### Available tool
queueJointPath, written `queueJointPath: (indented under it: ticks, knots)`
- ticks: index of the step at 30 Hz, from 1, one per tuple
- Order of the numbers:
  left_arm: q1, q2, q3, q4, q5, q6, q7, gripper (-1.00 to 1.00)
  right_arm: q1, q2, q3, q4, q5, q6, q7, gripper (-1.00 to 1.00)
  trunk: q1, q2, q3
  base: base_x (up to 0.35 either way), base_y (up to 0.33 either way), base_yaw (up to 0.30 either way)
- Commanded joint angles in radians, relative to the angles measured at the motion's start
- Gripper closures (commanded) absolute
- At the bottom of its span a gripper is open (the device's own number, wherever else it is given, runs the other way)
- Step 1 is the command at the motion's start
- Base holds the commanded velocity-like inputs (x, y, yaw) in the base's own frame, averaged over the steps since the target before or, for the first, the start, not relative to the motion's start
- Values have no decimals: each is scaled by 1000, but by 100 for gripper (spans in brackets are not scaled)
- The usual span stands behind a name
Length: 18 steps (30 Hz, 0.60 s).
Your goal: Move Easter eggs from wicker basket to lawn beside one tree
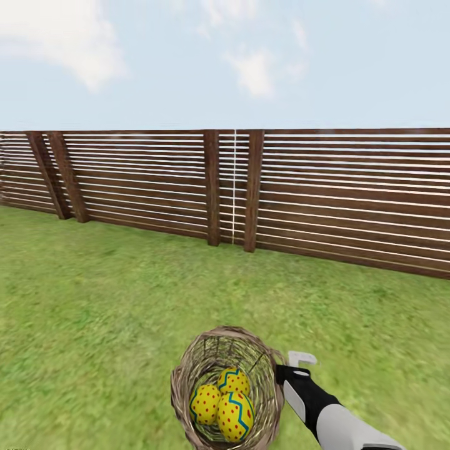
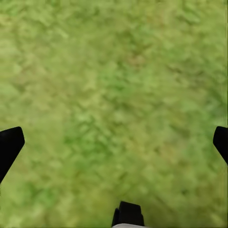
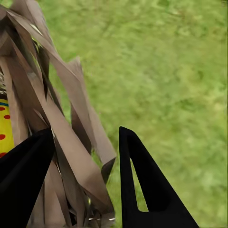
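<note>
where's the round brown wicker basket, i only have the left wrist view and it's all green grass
Observer: Held above the lawn right in front of the robot, low in the head view: the round brown wicker basket.
Operator: any eggs out yet
Observer: No, all three yellow Easter eggs with red dots and blue zigzag bands lie inside it.
Operator: what's the right arm doing
Observer: The right gripper is at the basket's wall on the robot's right side; its wrist view has woven strips between its two dark fingers.
Operator: see a tree anywhere
Observer: Ahead the head view has grass, a dark brown slatted wooden fence and sky.
</note>
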Motion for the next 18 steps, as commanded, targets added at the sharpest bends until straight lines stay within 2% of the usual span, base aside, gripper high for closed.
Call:
queueJointPath:
  ticks: [1,18]
  knots:
    - [1,0,0,-3,5,7,0,-100,0,0,-9,-3,-4,4,1,100,1,-1,-1,330,0,290]
    - [1,1,0,-4,7,6,-2,-100,0,0,-9,-2,-4,4,1,100,1,-1,-1,330,0,290]
